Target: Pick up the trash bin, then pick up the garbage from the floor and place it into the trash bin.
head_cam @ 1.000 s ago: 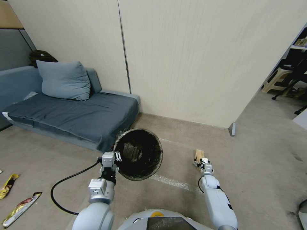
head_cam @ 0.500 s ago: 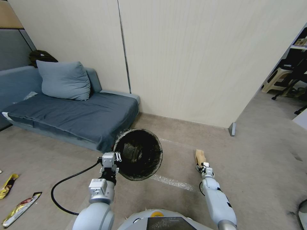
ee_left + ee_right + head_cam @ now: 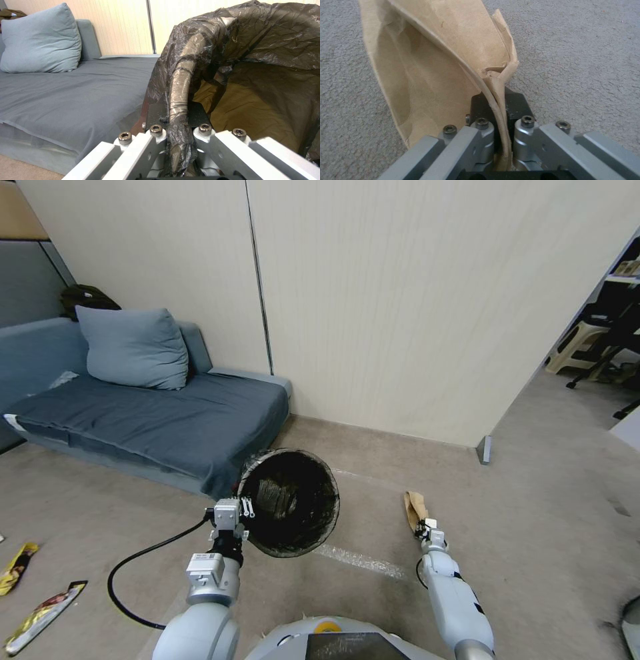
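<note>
The trash bin (image 3: 289, 502), lined with a crinkled black bag, hangs tilted above the carpet with its mouth toward me. My left gripper (image 3: 244, 508) is shut on the bin's rim (image 3: 180, 100), pinching the bag-covered edge. To the right, my right gripper (image 3: 421, 527) is shut on a brown paper piece (image 3: 415, 507) of garbage, still down at the floor. In the right wrist view the brown paper piece (image 3: 433, 65) stands folded between the black pads (image 3: 515, 105). Yellow snack packets (image 3: 40, 617) lie on the floor at the far left.
A grey sofa (image 3: 147, 420) with a cushion (image 3: 133, 347) stands just behind the bin. A beige wall panel (image 3: 433, 313) ends at a corner (image 3: 485, 450) on the right. A black cable (image 3: 133, 567) loops from my left arm. A strip of clear tape (image 3: 360, 561) lies on the carpet.
The right gripper has moved down and closed on the brown paper, which is still down at the floor. The left gripper and bin have stayed still.
</note>
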### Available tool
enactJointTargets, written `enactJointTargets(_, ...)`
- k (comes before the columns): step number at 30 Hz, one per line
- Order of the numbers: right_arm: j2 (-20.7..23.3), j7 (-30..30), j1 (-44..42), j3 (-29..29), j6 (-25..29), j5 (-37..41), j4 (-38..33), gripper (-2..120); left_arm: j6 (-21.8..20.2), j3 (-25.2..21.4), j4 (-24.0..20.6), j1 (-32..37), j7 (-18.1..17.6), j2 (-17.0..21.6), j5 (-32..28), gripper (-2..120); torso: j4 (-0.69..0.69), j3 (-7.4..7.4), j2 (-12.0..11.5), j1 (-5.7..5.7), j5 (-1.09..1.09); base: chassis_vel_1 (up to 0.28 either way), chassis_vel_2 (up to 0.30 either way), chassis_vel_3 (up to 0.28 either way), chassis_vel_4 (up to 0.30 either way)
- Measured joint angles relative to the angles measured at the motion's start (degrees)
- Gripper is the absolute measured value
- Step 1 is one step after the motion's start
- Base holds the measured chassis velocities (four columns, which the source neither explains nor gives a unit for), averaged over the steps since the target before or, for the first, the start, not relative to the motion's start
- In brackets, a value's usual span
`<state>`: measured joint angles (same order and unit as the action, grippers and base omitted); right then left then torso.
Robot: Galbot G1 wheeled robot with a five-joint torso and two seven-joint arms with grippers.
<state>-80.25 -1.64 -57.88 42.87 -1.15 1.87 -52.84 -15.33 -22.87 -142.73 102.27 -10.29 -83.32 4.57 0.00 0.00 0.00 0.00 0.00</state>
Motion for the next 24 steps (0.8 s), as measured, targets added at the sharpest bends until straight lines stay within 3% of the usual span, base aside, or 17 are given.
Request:
enactJointTargets(14, -0.43, -0.09, -2.06, -0.48, 0.94, 0.44, -6.32, 0, 0.04, 0.35, 0.52, -0.24, 0.01, 0.31, 0.05, 1, 0.0, 0.0, 0.0, 0.0, 0.0, 0.0, 0.0, 0.0, 0.0)
enactJointTargets(24, -1.76, -0.12, -10.51, -2.99, -0.25, 3.94, -31.56, 0, 0.05, 1.31, 1.53, -0.41, -0.04, 0.48, -0.2, 1, 0.0, 0.0, 0.0, 0.0, -0.01, 0.0, 0.0, 0.0, 0.0)
